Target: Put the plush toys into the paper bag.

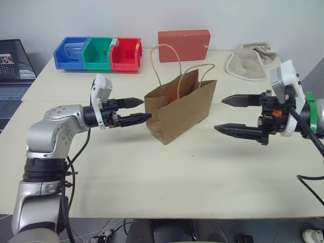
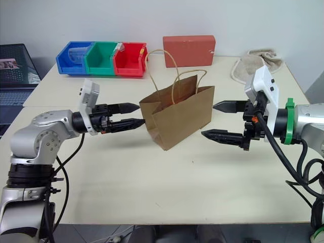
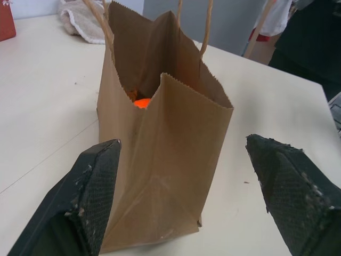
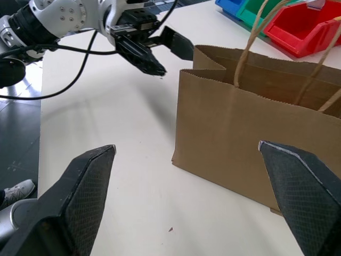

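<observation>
Paper bag stood upright; orange inside — probably the carrot toy. Left gripper and right gripper flanked it, jaws open, empty.

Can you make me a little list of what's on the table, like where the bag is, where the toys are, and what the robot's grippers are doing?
paper bag: standing upright mid-table, top open
toys: something orange shows inside the bag; nothing more can be made out
left gripper: open, empty, beside one end of the bag
right gripper: open, empty, beside the other end
bins: blue, green, red, at the table's far edge
red box: far edge
towel: far right corner
</observation>
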